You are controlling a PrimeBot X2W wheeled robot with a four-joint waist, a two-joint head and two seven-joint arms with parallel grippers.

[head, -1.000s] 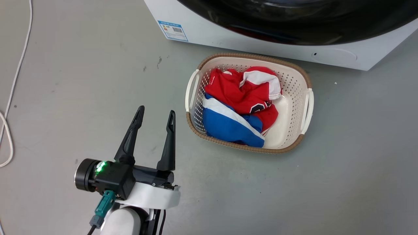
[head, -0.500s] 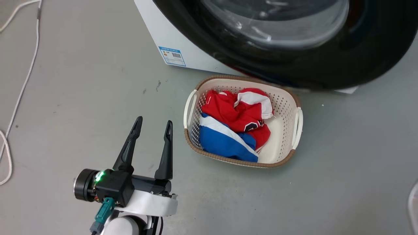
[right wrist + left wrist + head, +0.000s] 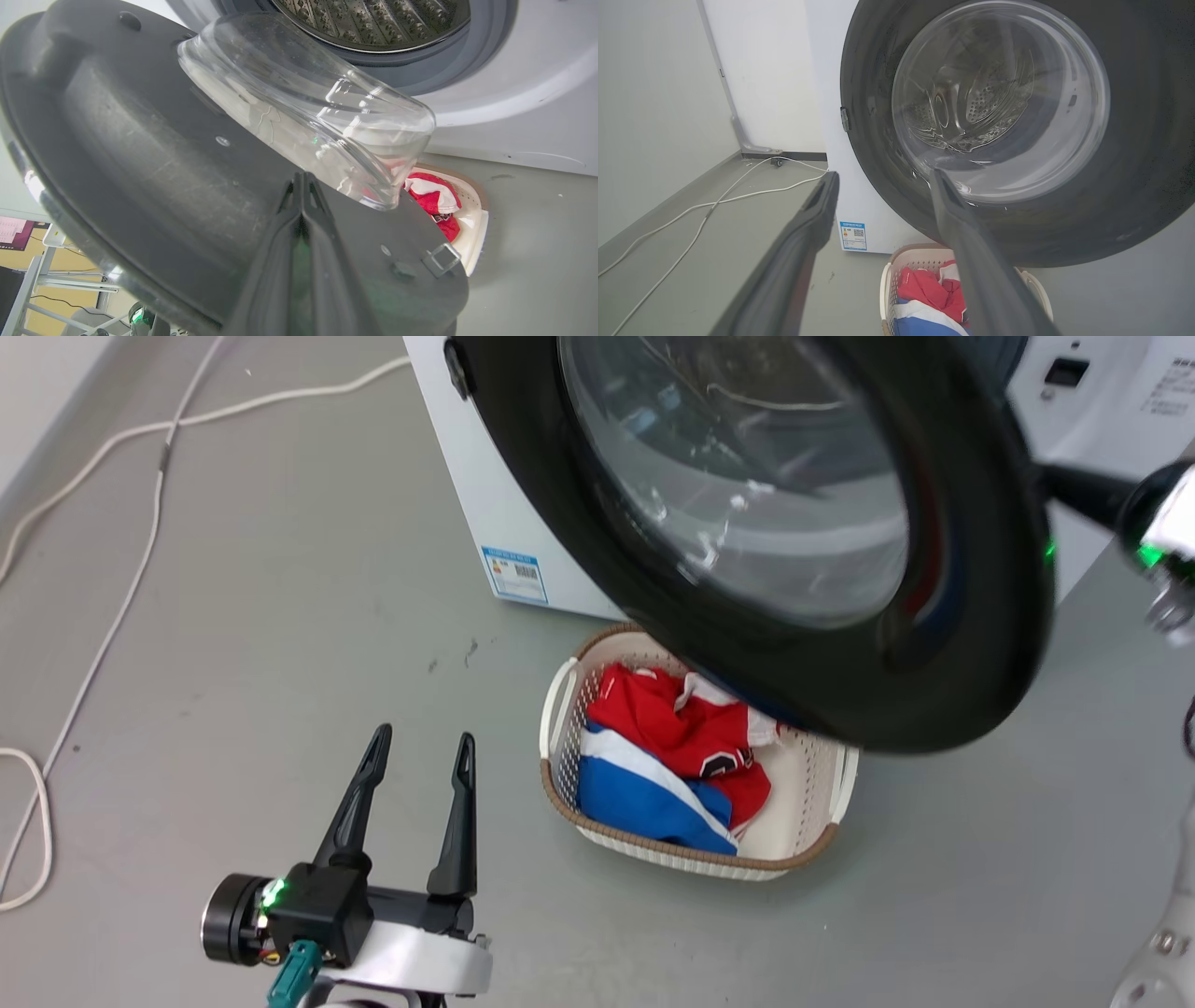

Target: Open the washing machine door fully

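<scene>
Grey floor (image 3: 233,616) carries the washing machine (image 3: 504,523), whose door (image 3: 971,644) hangs half swung out over the basket (image 3: 672,859) before it. Right jaws, closed together, lie against the door's inner face, presumably pushing it wider. Left jaws wait spread and empty, well clear of the machine.
</scene>
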